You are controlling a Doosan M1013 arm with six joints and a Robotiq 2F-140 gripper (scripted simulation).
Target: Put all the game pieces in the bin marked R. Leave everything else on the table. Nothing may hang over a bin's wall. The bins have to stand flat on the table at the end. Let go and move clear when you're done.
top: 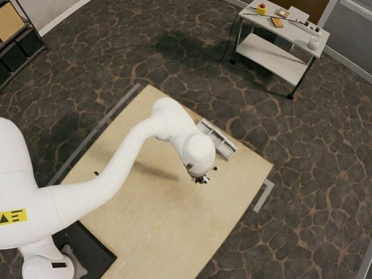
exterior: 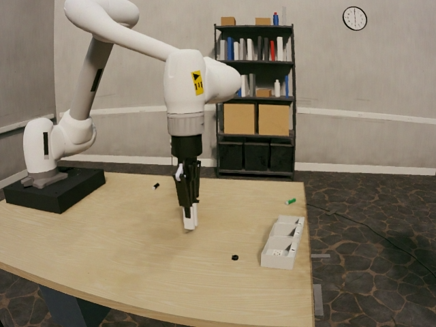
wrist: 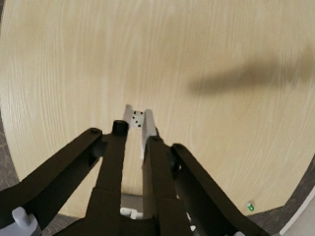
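White die clamped btwn fingers, above desk, well short of bins. Risk: low pass over bin wall → knock or tip; release off-centre → wrong bin or die on rim.

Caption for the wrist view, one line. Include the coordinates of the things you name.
Pincer [top: 200,180] [exterior: 190,227] [wrist: 136,117] shut on a white die [wrist: 137,119] with black pips, a green-and-white object [wrist: 250,206] lying farther off on the wooden table [top: 168,210] [exterior: 140,274] [wrist: 74,59].

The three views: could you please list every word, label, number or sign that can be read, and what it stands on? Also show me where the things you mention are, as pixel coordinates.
No word can be read for certain.
White robot arm [top: 120,168] [exterior: 186,80]: yellow label, dark marks, wording unclear.
Grey three-compartment bin block [top: 226,157] [exterior: 276,261]: marks too small.
Round white wall clock [exterior: 355,18]: numerals too small.
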